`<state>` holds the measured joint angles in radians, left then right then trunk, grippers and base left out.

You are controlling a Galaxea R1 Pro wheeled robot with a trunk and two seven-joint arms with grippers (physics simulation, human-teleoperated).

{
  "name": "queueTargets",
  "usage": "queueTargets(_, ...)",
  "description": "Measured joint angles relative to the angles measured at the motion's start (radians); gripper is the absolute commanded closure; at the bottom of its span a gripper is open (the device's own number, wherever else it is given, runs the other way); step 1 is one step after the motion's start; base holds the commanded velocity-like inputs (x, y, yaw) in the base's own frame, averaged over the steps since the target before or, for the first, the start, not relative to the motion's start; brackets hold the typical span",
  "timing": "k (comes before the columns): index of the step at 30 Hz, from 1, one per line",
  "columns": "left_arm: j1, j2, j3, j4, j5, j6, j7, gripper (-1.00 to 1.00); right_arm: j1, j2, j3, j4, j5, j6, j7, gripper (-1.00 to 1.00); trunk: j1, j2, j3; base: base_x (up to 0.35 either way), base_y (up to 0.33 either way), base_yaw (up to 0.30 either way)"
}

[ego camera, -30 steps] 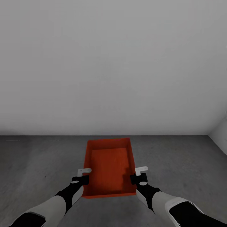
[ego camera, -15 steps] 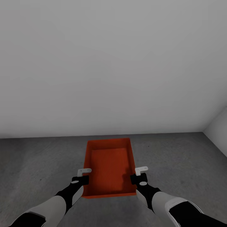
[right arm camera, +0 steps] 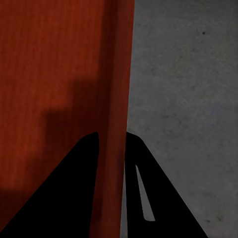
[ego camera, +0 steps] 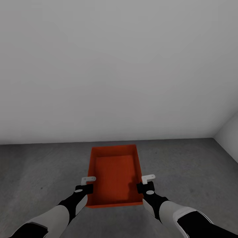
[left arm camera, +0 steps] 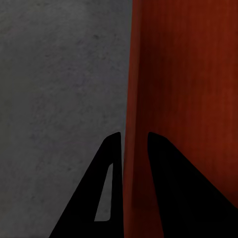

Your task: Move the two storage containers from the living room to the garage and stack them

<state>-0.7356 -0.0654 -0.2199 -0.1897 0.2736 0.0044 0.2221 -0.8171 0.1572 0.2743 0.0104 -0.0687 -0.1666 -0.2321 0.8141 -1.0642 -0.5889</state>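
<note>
Nothing moved since half a second ago; view steady. Left gripper (ego camera: 86, 184) pinches the storage container (ego camera: 114, 175) by its left wall, right gripper (ego camera: 145, 182) by its right wall, held over the garage's concrete floor (ego camera: 39, 172) near the wall (ego camera: 119, 66). Carry done, I'd judge; next: lower level, then release.

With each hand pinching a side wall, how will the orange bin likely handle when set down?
The storage container is empty, so probably light. Its thin walls, pinched by the left hand and right hand, may flex slightly. The flat base should sit steady on the floor.
</note>
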Motion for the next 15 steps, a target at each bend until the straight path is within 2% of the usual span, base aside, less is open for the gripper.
queueTargets(15,0.000,0.000,0.000,0.000,0.000,0.000,0.000,1.00,0.000,0.000,0.000,0.000,0.001,0.000,0.000,1.00,0.058,-0.105,-0.047,0.000,0.000,0.000)
